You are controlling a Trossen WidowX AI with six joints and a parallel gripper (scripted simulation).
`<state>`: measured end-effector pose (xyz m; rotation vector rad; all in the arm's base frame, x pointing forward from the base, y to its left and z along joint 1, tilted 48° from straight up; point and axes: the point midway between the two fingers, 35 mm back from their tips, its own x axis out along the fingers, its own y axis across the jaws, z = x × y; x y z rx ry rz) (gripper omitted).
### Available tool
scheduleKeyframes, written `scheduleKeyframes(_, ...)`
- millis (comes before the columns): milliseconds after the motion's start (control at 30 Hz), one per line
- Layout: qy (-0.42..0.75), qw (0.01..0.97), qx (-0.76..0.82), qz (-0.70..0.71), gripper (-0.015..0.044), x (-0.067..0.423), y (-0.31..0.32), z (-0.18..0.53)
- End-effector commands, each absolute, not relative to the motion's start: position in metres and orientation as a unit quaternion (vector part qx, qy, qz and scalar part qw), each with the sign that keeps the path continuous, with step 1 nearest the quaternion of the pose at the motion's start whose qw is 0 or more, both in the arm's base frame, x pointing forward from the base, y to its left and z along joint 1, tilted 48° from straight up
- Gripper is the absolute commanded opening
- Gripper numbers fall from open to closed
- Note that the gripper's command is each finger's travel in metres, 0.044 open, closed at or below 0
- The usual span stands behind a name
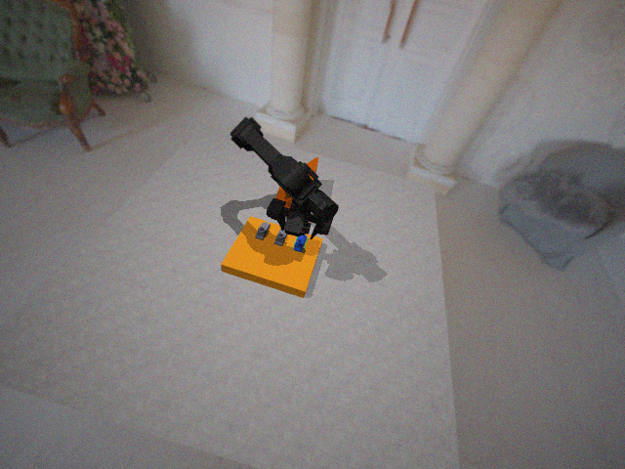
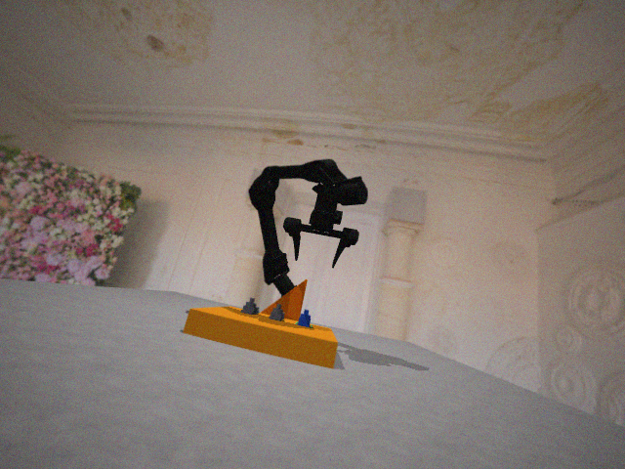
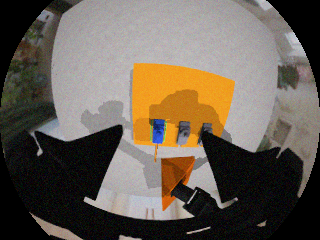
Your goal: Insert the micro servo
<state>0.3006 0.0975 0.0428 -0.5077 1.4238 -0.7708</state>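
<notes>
The blue micro servo (image 1: 300,243) (image 2: 305,319) (image 3: 158,131) stands at the green-marked pocket of the orange deck (image 1: 262,275) (image 2: 252,334) (image 3: 150,82), upright with its shaft side up. Green marking shows along its sides. It looks low and level, but the ears are too small to tell whether they lie flat. Its thin orange cable (image 3: 156,151) runs out over the deck's edge on the arm-base side; the notch itself is not clearly visible. My gripper (image 1: 298,234) (image 2: 314,263) (image 3: 163,132) is wide open and empty, well above the deck and the servo.
Two grey servos stand in a row beside the blue one, the nearer grey servo (image 1: 280,237) (image 2: 276,313) (image 3: 183,133) and the farther grey servo (image 1: 262,231) (image 2: 249,306). An orange wedge (image 1: 313,165) (image 2: 295,304) (image 3: 172,170) stands between the deck and the arm's base.
</notes>
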Motion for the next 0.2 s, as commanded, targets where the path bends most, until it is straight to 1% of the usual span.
scheduleKeyframes(0, 0.63, 0.661, -0.221, -0.342, 0.044, 0.2998, 0.0984, 0.0427)
scheduleKeyframes(167, 0.63, 0.661, -0.221, -0.342, 0.044, 0.2998, 0.0984, 0.0427)
